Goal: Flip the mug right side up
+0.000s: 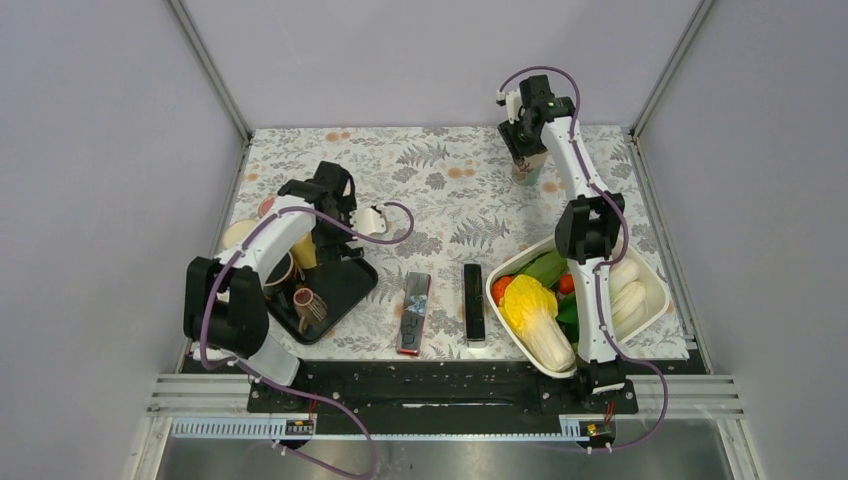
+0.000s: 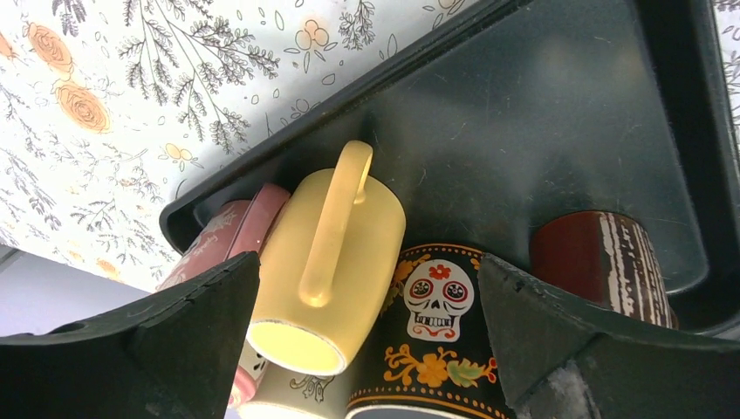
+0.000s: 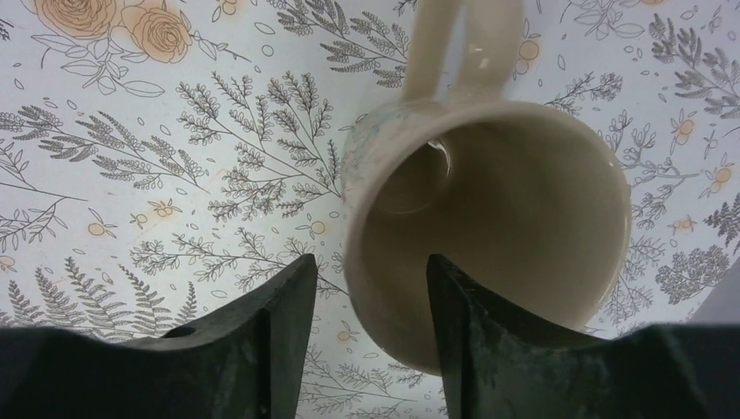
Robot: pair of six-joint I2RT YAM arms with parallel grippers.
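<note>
Right wrist view crops the mug (image 3: 489,218) handle; jaws hide its lower rim.

No words, numbers or brand names can be read in any view. The nearest thing to a sign is a painted skull with flowers on the black mug (image 2: 436,349), lower middle of the left wrist view. The flat packet (image 1: 414,312), lower middle of the top view, carries coloured print too small to read.
</note>
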